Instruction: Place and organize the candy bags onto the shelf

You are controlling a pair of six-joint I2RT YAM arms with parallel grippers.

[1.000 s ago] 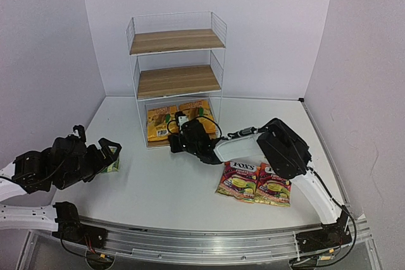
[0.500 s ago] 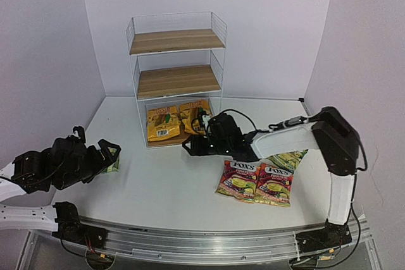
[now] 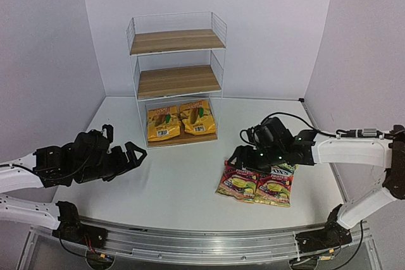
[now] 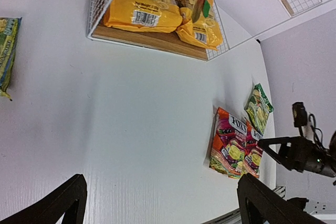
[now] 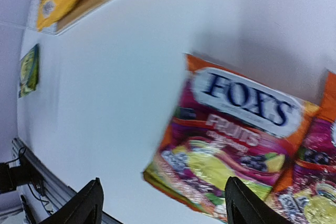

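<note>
The white wire shelf (image 3: 177, 80) holds two yellow candy bags (image 3: 162, 123) (image 3: 197, 118) side by side on its bottom board. Two red FOX'S bags (image 3: 239, 180) (image 3: 273, 188) lie flat at the front right, with a green bag (image 4: 257, 106) just behind them. Another green bag (image 4: 8, 51) lies at the far left. My right gripper (image 3: 242, 145) hovers open just above and behind the FOX'S bag (image 5: 231, 140), with nothing between its fingers. At the left, over bare table, my left gripper (image 3: 123, 147) stands wide open and holds nothing.
The shelf's two upper boards (image 3: 178, 40) are bare. Walls close in the table at the back and on both sides. An aluminium rail (image 3: 202, 241) runs along the near edge.
My right gripper let go of the yellow bag on the bottom board, opened, and drew back right to above the FOX'S bags. My left arm swung right, towards the middle.
</note>
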